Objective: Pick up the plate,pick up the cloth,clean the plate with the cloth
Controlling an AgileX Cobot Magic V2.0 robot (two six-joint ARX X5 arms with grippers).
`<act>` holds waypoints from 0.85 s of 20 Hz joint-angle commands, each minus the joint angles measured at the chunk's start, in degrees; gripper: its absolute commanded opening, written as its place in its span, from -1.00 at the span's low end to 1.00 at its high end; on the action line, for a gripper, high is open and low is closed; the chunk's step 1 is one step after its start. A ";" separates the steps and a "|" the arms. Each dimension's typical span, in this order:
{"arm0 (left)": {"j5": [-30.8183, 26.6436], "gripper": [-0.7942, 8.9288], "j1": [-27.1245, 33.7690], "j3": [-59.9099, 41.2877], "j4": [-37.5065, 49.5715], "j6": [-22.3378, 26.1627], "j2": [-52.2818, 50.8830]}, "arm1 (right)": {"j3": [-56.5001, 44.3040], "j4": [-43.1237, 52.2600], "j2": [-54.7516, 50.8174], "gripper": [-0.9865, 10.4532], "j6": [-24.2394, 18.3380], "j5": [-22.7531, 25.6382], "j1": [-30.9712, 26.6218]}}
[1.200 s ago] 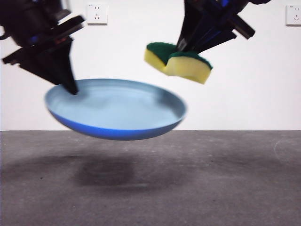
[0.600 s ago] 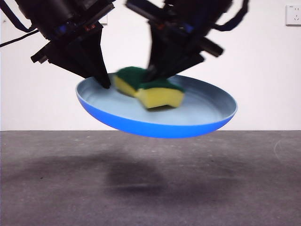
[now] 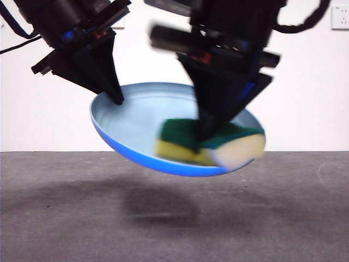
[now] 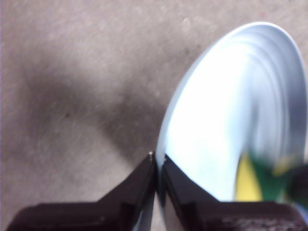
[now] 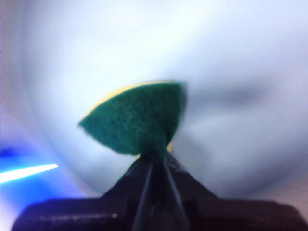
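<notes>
The light blue plate [image 3: 133,117] hangs tilted above the table, its hollow facing the front camera. My left gripper [image 3: 116,98] is shut on its upper left rim; the left wrist view shows the gripper [image 4: 158,161] pinching the plate's edge [image 4: 211,125]. The cloth, a yellow sponge with a green layer [image 3: 210,144], lies against the plate's lower right inside. My right gripper [image 3: 210,134] comes from above and is shut on it. In the right wrist view the gripper [image 5: 154,161] clamps the cloth's green side [image 5: 137,122] against the plate [image 5: 231,57].
A grey table top [image 3: 174,218] lies below, with the plate's shadow [image 3: 161,207] on it. A white wall [image 3: 305,87] with sockets [image 3: 341,16] stands behind.
The cloth has slid from the plate's upper middle down to its lower right inside. The plate has tipped more steeply toward the camera. The right arm has come nearer and lower.
</notes>
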 commanded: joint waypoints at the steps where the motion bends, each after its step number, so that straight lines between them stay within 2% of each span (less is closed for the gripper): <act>1: 2.32 -0.85 -0.13 -0.15 -1.68 0.48 0.11 | -0.26 1.97 0.68 -0.85 0.57 9.86 -1.60; 4: 4.72 -0.85 -0.15 -0.15 -2.47 0.70 0.11 | -0.26 7.48 0.68 -0.85 0.57 8.92 -2.89; 8: 7.74 -0.85 -0.15 -0.15 -2.19 0.72 0.11 | -0.26 17.22 0.70 -0.85 0.61 2.43 -4.00; 12: 8.79 -0.85 -0.13 -0.15 -1.27 0.72 0.11 | -0.26 24.79 1.20 -0.85 1.51 -9.20 -4.17; 15: 8.61 -0.85 0.44 -0.15 0.00 0.74 0.11 | -0.26 25.00 1.57 -0.85 2.40 -18.53 -3.67; 17: 8.59 -0.85 1.36 -0.15 1.81 0.72 0.11 | -0.26 22.45 1.60 -0.85 2.51 -21.35 -2.78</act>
